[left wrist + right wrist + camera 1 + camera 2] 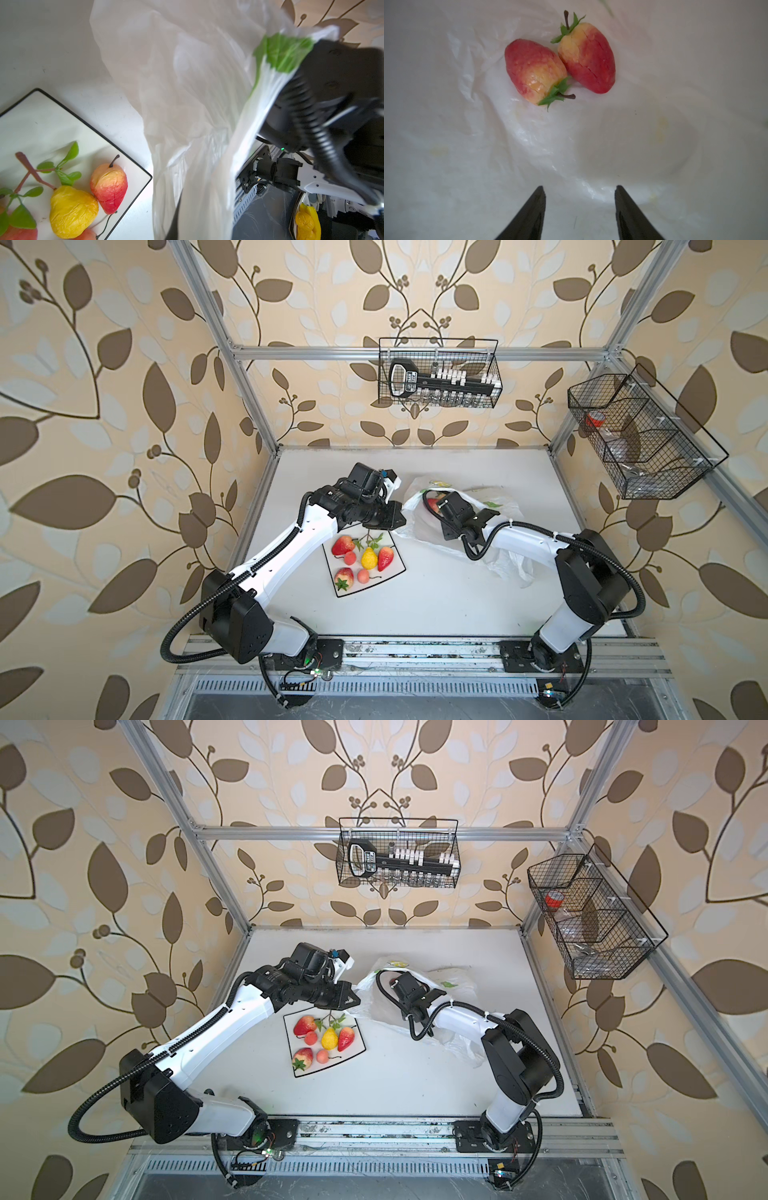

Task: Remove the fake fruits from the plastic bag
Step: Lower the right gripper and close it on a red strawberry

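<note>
Plate: a square white plate w/ black rim is set on the table nearest the arm bases, left of centre in both top views. 3 plated strawberries, a yellow pear w/ leafy twig & 2 small orange-pink round fruits are laid on it.
L gripper: the L gripper is held just past the plate's far corner. Its jaws are pressed together on a bunched edge of the bag, which is drawn taut from it in the left wrist view.
Bag: the plastic bag is spread on the table right of the plate. A green leaf print is seen; no lettering can be read on it.
R gripper: the R gripper is reached inside the bag, fingers spread, nothing between them.
Fruit in bag: 2 bagged strawberries are lying on the bag's floor, touching each other, ahead of the fingertips & apart from them. Caps are pointed opposite ways.
Rear basket: a wire basket is hung on the back rail. A black tool w/ a label is held in it; the print is too small to be read.
Side basket: a red roll is seen inside; no text is legible.
</note>
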You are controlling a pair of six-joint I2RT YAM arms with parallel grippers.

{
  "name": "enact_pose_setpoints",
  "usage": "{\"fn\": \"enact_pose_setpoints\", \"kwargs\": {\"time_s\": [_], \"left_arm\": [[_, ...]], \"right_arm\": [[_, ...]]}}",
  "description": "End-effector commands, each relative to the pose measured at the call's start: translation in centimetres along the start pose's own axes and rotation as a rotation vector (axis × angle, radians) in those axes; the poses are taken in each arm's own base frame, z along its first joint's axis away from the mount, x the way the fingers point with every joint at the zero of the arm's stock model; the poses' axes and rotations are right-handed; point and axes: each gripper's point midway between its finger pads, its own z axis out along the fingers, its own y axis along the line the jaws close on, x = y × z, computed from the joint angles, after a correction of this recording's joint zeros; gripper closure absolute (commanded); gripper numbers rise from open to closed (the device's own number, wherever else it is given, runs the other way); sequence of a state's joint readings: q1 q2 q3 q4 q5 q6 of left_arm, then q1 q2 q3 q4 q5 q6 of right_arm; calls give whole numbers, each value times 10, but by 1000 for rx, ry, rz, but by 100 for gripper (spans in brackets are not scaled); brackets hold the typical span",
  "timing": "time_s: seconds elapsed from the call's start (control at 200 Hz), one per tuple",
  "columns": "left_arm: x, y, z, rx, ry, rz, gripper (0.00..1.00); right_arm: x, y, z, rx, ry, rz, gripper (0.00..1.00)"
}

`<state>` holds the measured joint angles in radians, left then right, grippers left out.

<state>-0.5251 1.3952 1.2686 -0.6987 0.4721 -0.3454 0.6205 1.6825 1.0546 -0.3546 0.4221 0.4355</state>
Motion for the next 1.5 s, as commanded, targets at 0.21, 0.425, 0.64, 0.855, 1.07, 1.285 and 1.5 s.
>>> {"fn": "enact_pose_setpoints", "kwargs": {"time_s": [0.21,0.425,0.64,0.855,1.07,1.285,1.5], "left_arm": [[22,-20,0,62,40,43,100],[28,-30,2,85,60,60,100],[35,-51,6,151,97,96,100],[35,-57,7,161,99,111,100],[37,-57,8,167,109,111,100],[36,-58,8,169,112,112,100],[40,-54,8,152,121,108,100]], "right_arm": [[-42,44,1,-243,-53,627,38],[-59,45,17,-299,-59,845,31],[-59,49,36,-288,-26,907,23],[-49,58,60,-276,36,944,21],[-47,68,74,-275,70,940,21],[-45,73,86,-262,93,956,26],[-45,77,93,-254,107,958,38]]}}
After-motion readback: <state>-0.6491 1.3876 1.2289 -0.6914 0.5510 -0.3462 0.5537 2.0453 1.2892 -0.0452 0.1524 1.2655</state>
